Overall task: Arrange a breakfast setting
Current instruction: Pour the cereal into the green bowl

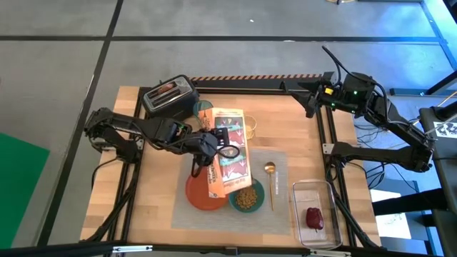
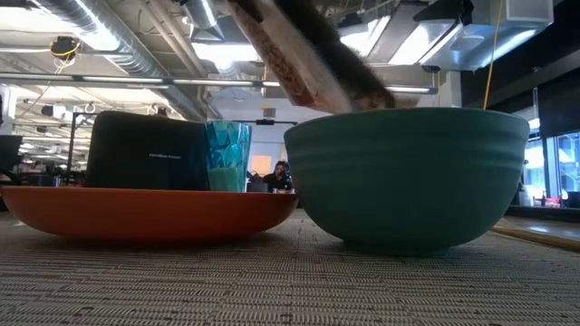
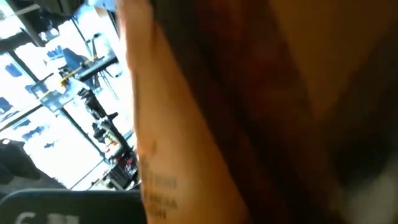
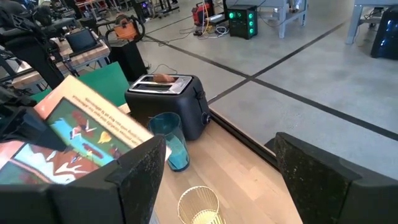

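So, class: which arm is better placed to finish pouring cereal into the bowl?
Left. Its gripper holds the colourful cardboard cereal box tilted over the round teal bowl; the right gripper waits at the table's far corner.

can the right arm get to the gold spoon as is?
Probably yes. The right gripper is parked at the table's back edge, jaws open, and the gold spoon lies uncovered beside the cereal box.

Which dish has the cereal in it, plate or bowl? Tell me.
The teal bowl: brown cereal fills it, and it sits beside the gold spoon. The orange plate next to it shows no cereal, partly hidden under the cereal box.
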